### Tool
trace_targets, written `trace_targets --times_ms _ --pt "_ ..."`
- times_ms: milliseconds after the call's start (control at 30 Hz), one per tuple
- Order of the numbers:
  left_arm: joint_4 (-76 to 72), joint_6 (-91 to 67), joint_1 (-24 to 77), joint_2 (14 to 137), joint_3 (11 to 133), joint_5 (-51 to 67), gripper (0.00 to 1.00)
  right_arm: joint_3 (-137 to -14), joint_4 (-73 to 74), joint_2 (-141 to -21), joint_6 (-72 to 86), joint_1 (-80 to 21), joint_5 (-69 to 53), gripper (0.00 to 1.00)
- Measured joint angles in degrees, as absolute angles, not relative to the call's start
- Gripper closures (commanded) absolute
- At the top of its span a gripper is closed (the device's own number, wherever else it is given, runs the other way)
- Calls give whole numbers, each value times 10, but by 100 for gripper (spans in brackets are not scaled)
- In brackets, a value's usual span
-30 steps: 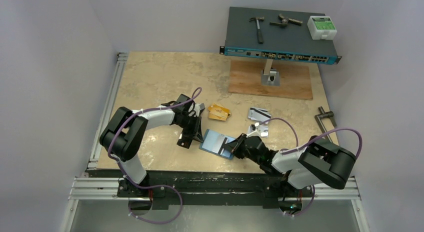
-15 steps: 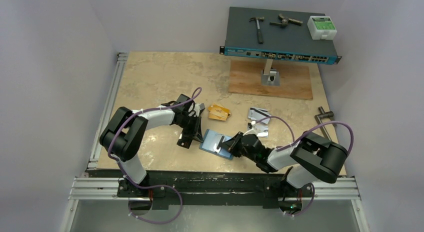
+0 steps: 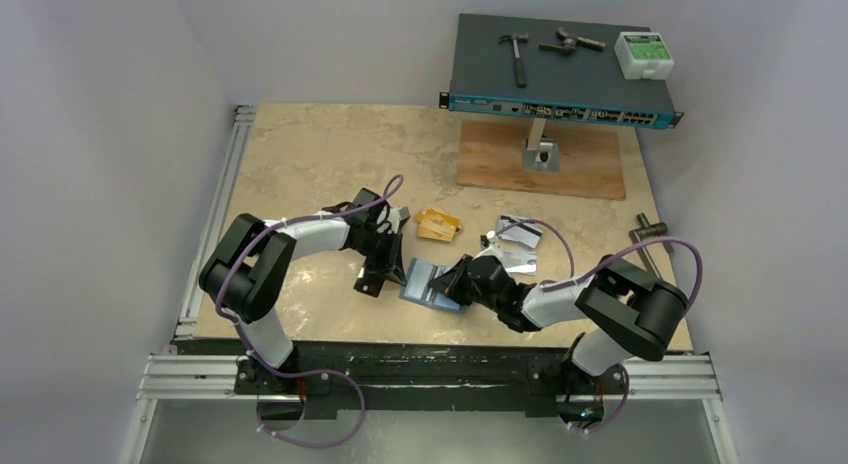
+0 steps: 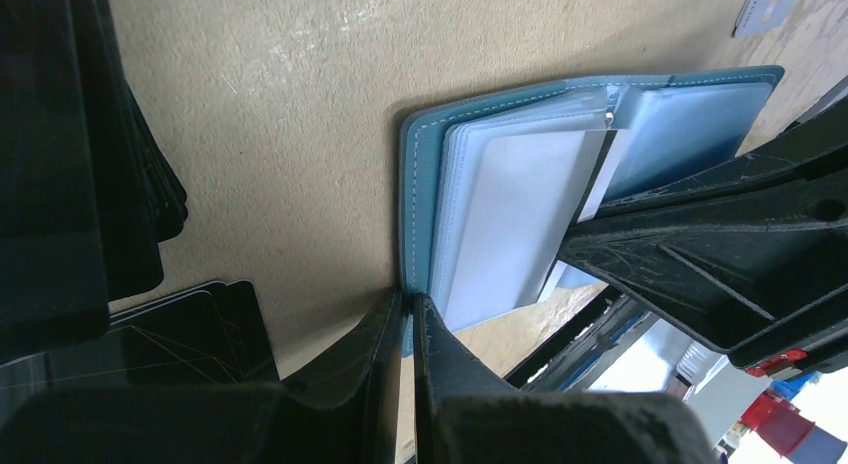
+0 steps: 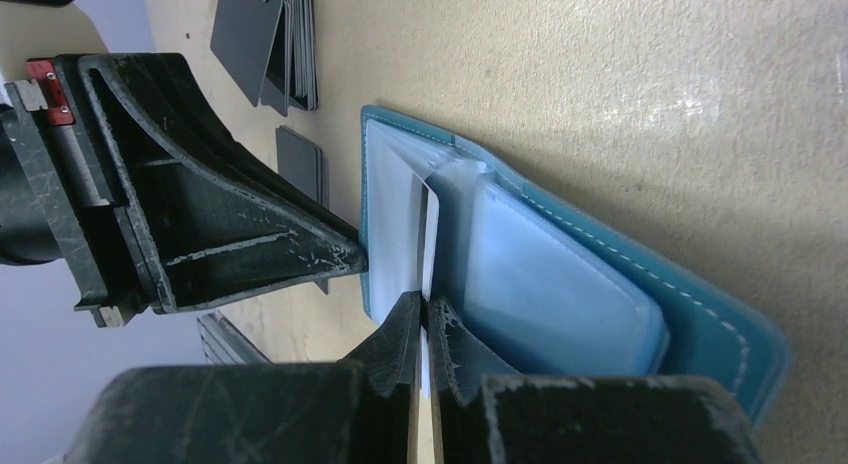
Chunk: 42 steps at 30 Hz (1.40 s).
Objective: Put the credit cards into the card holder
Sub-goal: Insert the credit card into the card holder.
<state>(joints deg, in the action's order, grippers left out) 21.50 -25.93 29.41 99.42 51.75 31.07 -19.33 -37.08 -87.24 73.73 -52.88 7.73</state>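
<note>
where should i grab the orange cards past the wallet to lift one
Take the top card of the orange cards by its two long edges, with the fingers coming down steeply from above, one on each side. The cards lie flat and loosely fanned on the table, so nothing can slip under a face; probably only the offset edges can be gripped.

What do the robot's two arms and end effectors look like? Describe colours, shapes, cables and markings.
Both the left arm and right arm have black joints, white link covers and a looping purple cable. The left end effector and right end effector are black plastic, with scuffed, ribbed, triangular fingers. Each carries a small red tab.
</note>
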Motion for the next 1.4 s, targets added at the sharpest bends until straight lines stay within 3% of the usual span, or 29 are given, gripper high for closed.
trace_targets --times_ms 167,367,567,1400 --pt "215 -259 294 994 517 311 94 -209 -359 -890 730 -529 73 97" --pt "219 -259 293 994 517 310 96 -226 -339 -894 728 -528 64 62" --pt "217 -259 293 994 517 318 97 -250 -267 -856 712 -529 65 34" --pt "214 -259 280 993 518 341 98 -340 -138 -870 640 -543 73 33"
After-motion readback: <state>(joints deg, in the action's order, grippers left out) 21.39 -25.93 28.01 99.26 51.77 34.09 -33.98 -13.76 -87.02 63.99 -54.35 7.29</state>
